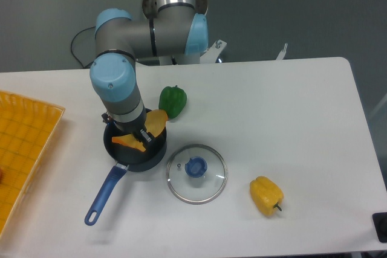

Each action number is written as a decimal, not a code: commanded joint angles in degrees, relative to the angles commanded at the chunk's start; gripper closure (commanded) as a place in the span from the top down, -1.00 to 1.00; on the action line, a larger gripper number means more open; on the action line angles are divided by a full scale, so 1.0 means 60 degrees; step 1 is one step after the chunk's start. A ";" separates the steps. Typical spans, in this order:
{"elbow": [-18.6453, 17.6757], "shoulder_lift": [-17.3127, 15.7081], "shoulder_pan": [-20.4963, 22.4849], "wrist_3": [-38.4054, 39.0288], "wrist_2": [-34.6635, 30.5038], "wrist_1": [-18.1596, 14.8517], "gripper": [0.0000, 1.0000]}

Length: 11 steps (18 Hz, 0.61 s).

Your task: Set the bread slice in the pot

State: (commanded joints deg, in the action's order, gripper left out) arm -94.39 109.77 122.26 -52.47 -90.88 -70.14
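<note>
1. Table [290, 107], white, carries everything; a yellow tray [24, 149] sits at its left edge, well apart from my work.
2. Arm of mine reaches down over the pot [138, 156], a dark saucepan whose blue handle points toward the near-left.
3. Glass lid [196, 173] with its blue knob lies just beside the pot on the right, already off, so the opening is free.
4. Bread slice [152, 124] is tilted over the pot's rim, partly inside; it is not yet lying flat in it.
5. Green bell pepper [173, 101] sits just behind the pot; a yellow bell pepper [266, 196] lies well apart.
6. Gripper [139, 137] looks closed on the slice, fingers narrow; I judge only lowering and release remain.
</note>
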 joint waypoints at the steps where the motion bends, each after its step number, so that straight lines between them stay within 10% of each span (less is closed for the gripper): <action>1: 0.0000 0.0000 -0.0030 0.0000 0.0000 0.0000 -0.83; 11: 0.0000 0.0322 -0.0220 0.0263 -0.0278 0.0015 -0.77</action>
State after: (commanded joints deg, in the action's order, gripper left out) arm -94.39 111.71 120.94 -50.89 -92.55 -70.05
